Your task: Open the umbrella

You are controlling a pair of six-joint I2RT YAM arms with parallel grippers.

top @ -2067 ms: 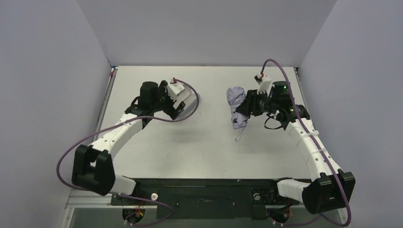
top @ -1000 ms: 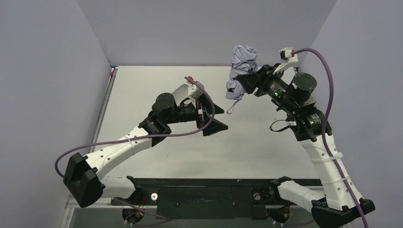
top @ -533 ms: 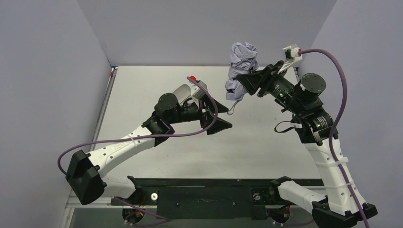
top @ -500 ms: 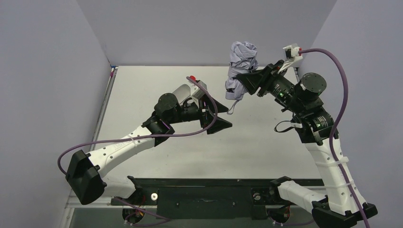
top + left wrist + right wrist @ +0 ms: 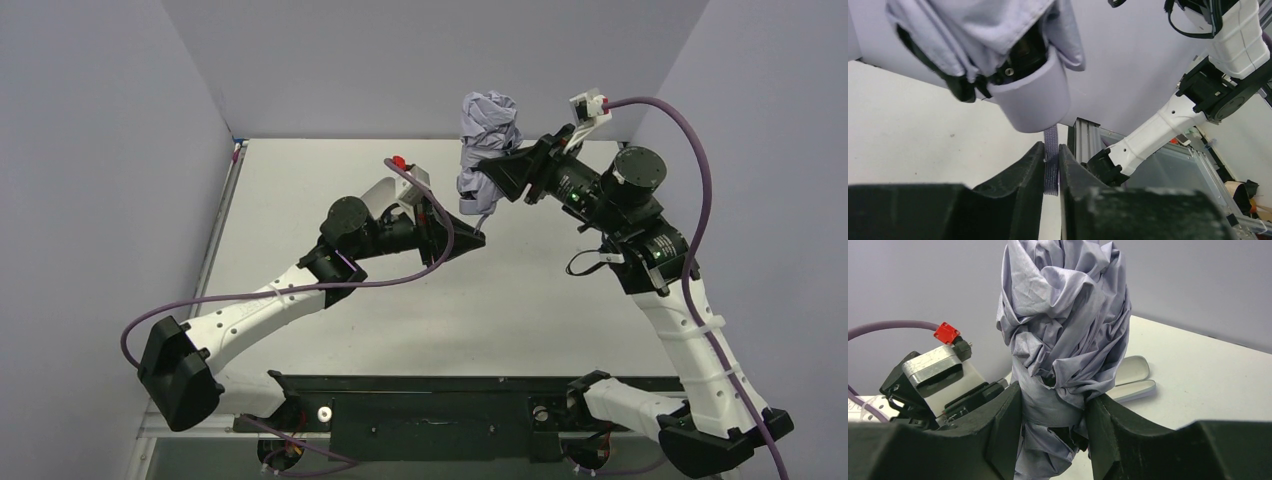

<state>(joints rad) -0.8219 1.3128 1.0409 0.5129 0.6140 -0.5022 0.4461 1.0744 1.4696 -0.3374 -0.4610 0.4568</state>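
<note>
Black left gripper [image 5: 474,238]: jaws drawn almost together on the loop [image 5: 1050,170], which hangs straight down from the handle [image 5: 1033,102]. From the left wrist view I read the strap as pinched on both sides. The table [image 5: 300,180] to the left and near side of this arm gives me open room.

Umbrella [image 5: 486,128]: folded, held clear above the table toward the back centre. Its long axis is close to upright, canopy [image 5: 1068,315] end up and handle end down. The handle sits just above the left fingertips, so the left arm is the nearer one to that end. A case [image 5: 1132,371] lies on the table beyond the umbrella in the right wrist view.

Right gripper [image 5: 1053,405]: clamped across the bunched canopy, carrying the whole weight.

Assessment: the next move depends on that axis. Any pull must run downward along it, away from the right gripper. The loop is soft, so I expect slack and swing before load reaches the shaft.

Clearances: the back wall [image 5: 400,60] is close behind the canopy, and the right wall [image 5: 760,150] is near the right arm. Room to spread lies forward and left.
</note>
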